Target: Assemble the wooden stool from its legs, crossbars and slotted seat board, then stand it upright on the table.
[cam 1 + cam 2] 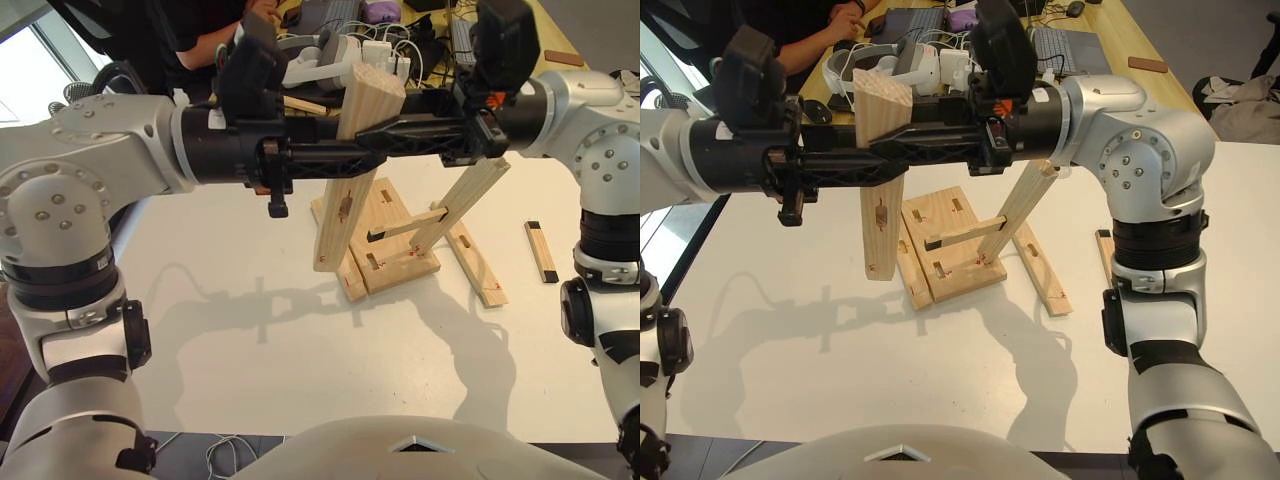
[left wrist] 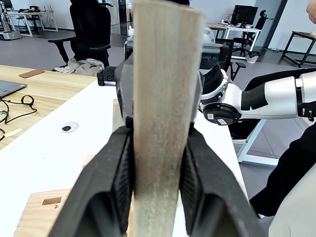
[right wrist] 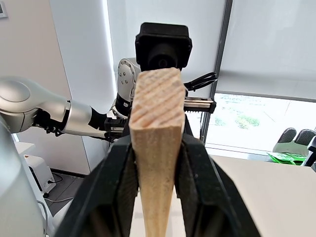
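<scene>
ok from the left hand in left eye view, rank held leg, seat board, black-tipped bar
1. held leg, clamped in the left hand
2. seat board, on the table below
3. black-tipped bar, table's far right

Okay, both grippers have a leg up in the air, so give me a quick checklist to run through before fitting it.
1. Grip on the held leg: left gripper and right gripper are both shut on it. Ok.
2. Standing leg in the seat board: up and leaning. Its depth: cannot tell.
3. Crossbar plugged into the standing leg, free end toward the held leg. Ok.
4. Held leg's slot on the crossbar's end: apart. Not ok.
5. Held leg's foot in a board slot: it is beside the board's edge. Not ok.
6. Spare leg and loose crossbar lie on the robot's right, out of the way. Ok.
</scene>
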`<move>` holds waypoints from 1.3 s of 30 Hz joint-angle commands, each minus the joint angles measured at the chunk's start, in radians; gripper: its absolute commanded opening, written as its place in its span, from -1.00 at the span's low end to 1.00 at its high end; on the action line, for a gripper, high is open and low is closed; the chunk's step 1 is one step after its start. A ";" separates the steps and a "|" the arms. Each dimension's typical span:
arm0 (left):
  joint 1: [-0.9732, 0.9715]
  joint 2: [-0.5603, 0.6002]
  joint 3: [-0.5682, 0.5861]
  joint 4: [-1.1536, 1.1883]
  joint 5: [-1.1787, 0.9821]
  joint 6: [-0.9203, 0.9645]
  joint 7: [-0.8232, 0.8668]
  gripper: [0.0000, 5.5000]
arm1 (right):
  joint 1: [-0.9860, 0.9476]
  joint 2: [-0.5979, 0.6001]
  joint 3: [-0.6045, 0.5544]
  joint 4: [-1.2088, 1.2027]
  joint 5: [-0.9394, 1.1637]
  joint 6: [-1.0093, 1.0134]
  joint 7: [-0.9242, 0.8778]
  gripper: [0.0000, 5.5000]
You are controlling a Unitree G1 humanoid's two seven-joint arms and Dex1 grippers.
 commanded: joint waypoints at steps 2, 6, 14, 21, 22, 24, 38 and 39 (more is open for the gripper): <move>-0.014 -0.009 0.027 0.028 0.034 -0.031 0.033 -0.63 | -0.026 0.045 -0.005 0.007 0.007 -0.010 -0.002 -0.37; -0.008 -0.010 0.033 0.024 0.022 -0.027 0.035 -0.63 | -0.047 0.073 -0.036 0.040 0.006 -0.015 -0.028 -0.11; 0.007 -0.006 0.046 0.013 0.001 -0.018 0.043 -0.63 | -0.076 0.088 -0.071 0.089 -0.035 -0.066 -0.075 0.34; 0.024 -0.020 0.112 0.064 0.164 -0.097 0.240 -0.63 | -0.130 0.068 -0.217 0.140 -0.130 -0.193 -0.322 0.72; 0.036 -0.026 0.125 0.063 0.203 -0.116 0.287 -0.63 | -0.126 0.061 -0.251 0.123 -0.130 -0.200 -0.370 0.72; 0.099 -0.043 0.143 0.014 0.336 -0.156 0.448 -0.63 | -0.098 0.023 -0.359 0.087 -0.124 -0.195 -0.500 0.72; 0.598 -0.392 0.092 -0.616 0.578 0.105 1.013 -0.63 | 0.978 -0.603 -0.619 -0.126 -0.142 -0.006 0.108 0.72; 0.589 -0.414 0.113 -0.617 0.589 0.112 1.026 -0.63 | 1.054 -0.620 -0.638 -0.156 -0.138 0.001 0.163 0.72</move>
